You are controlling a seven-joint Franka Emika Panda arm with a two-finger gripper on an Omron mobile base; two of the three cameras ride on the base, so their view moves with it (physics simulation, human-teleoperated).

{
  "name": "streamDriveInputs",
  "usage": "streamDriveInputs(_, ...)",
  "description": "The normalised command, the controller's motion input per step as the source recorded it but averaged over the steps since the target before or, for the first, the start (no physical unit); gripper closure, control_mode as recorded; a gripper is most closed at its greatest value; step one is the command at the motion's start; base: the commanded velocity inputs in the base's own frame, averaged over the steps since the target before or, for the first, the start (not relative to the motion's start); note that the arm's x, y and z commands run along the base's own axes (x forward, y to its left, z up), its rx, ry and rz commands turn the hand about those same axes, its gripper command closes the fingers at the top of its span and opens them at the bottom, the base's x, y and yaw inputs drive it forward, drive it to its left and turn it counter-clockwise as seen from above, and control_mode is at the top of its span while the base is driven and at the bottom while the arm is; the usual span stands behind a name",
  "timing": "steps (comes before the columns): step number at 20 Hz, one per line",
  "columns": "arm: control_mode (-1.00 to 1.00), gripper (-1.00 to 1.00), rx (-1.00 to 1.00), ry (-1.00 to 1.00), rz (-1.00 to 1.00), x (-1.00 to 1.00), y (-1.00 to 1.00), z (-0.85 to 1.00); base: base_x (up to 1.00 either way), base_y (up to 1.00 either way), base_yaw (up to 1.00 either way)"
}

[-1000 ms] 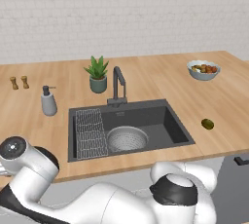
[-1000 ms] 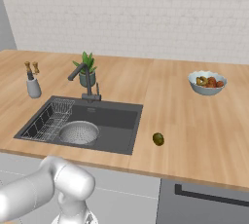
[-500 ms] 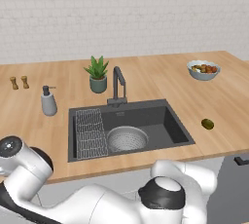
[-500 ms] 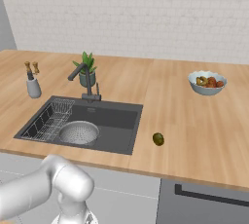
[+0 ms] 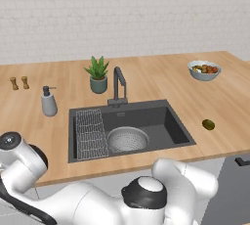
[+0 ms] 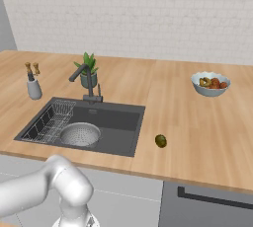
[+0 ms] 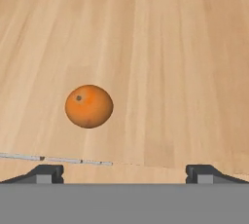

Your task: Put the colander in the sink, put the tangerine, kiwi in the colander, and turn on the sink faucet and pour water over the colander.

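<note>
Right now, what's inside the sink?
The sink holds the colander, sitting on the basin floor beside the wire rack. The colander looks empty in both base views. The drain cannot be seen, presumably covered by the colander. The kiwi lies on the counter.

Arm (image 5: 141, 197) has shifted in left base view: dark wrist joint, low centre-right 1 s ago, has slid left & now sits approx bottom centre, w/ white link bulging up to its right. In right base view the elbow (image 6: 69, 184) has moved slightly left & up vs 1 s ago.
</note>
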Motion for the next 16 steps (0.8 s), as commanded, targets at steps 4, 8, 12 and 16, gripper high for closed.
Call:
streamDriveInputs(4, -1.0, -1.0, 0.0, 0.03, 0.0, 0.18, 0.32, -0.22, 0.0, 0.0, 0.0)
streamDriveInputs(8, -1.0, -1.0, 0.0, 0.02, 0.0, 0.12, 0.28, -0.25, 0.0, 0.0, 0.0)
streamDriveInputs(12, -1.0, -1.0, 0.0, 0.0, 0.0, 0.1, 0.23, -0.26, 0.0, 0.0, 0.0)
streamDriveInputs(16, -1.0, -1.0, 0.0, 0.0, 0.0, 0.13, 0.18, -0.26, 0.0, 0.0, 0.0)
